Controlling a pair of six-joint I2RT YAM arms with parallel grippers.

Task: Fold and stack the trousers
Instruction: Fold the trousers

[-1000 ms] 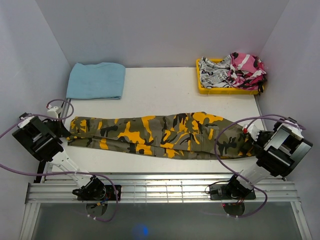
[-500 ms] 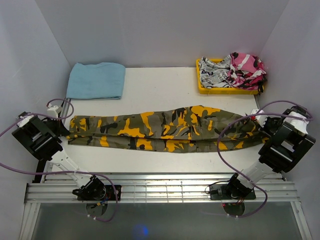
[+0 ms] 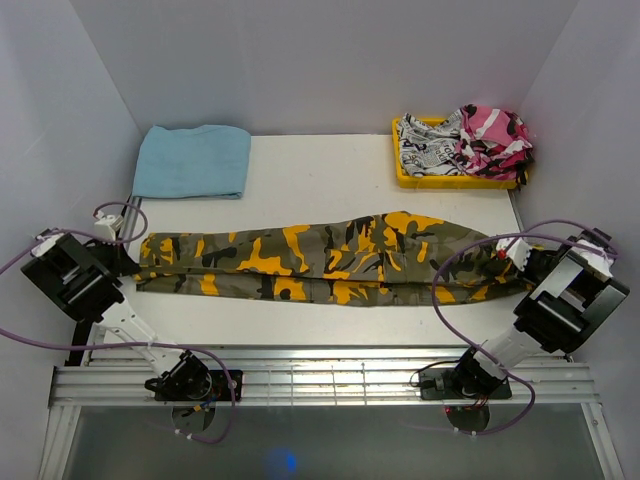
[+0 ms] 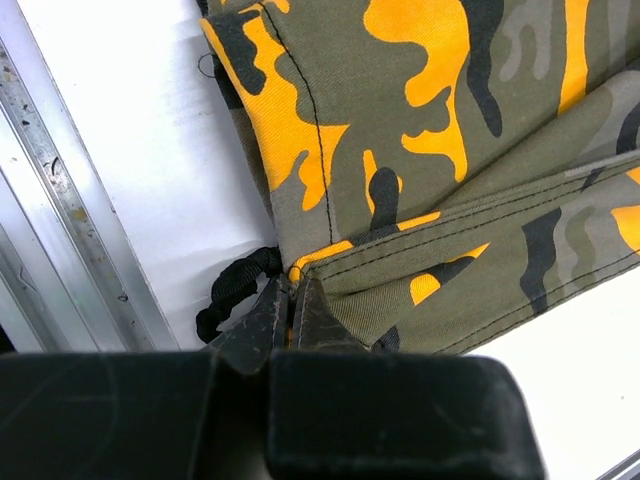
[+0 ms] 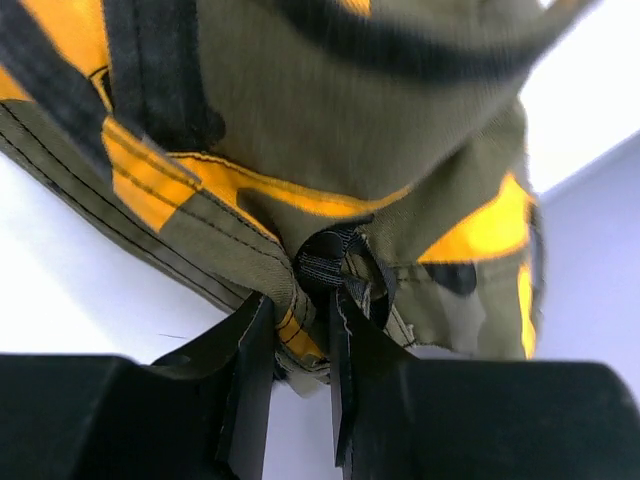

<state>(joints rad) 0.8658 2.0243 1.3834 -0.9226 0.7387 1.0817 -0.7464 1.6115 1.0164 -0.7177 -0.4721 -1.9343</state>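
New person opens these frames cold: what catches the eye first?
The orange, olive and black camouflage trousers stretched lengthwise across the white table grab the eye first, the left claw shut on their left end and the right claw pinching the right end. Next come the yellow tray at the far right corner, holding a pink camouflage garment, and the folded blue towel at far left.

trousers (image 3: 330, 262) lie lengthwise across the table (image 3: 320, 180), left edge to right edge. folded towel (image 3: 192, 160) in back-left corner; tray (image 3: 450, 182) in back-right corner, garment heap (image 3: 490, 140) inside.
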